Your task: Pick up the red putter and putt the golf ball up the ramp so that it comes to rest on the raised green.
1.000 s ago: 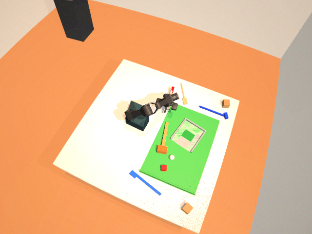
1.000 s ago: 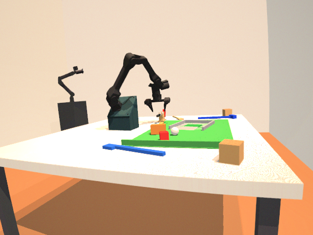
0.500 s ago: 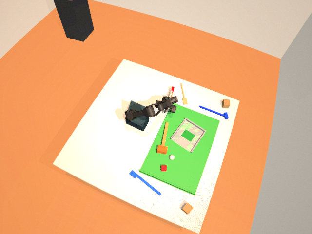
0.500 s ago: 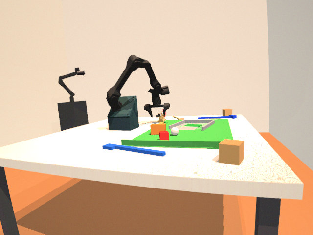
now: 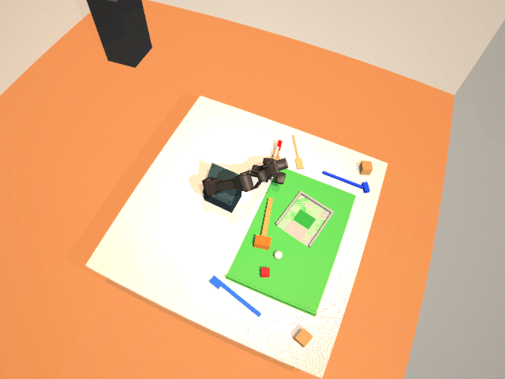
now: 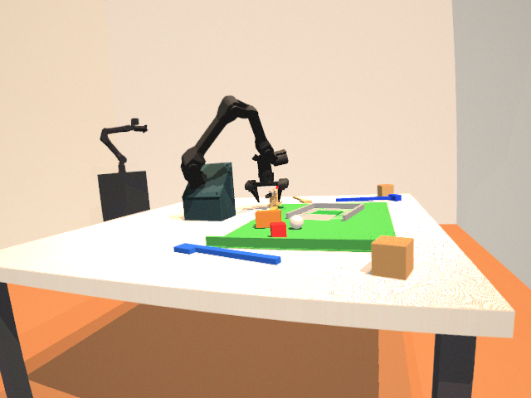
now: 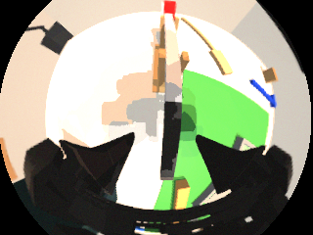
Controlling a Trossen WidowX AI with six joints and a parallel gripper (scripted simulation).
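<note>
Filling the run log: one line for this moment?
tool: open, empty | over red putter | golf ball: on green mat | phase: pre-grasp

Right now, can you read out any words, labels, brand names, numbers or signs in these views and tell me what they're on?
None: no view shows readable text.
The green mat, golf ball, red cube, blue sticks and tan cubes have plain faces.
The arm's dark base block and the open gripper carry no visible label.

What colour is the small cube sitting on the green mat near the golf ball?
Red: the small cube on the green mat shows best in the top view.
</note>
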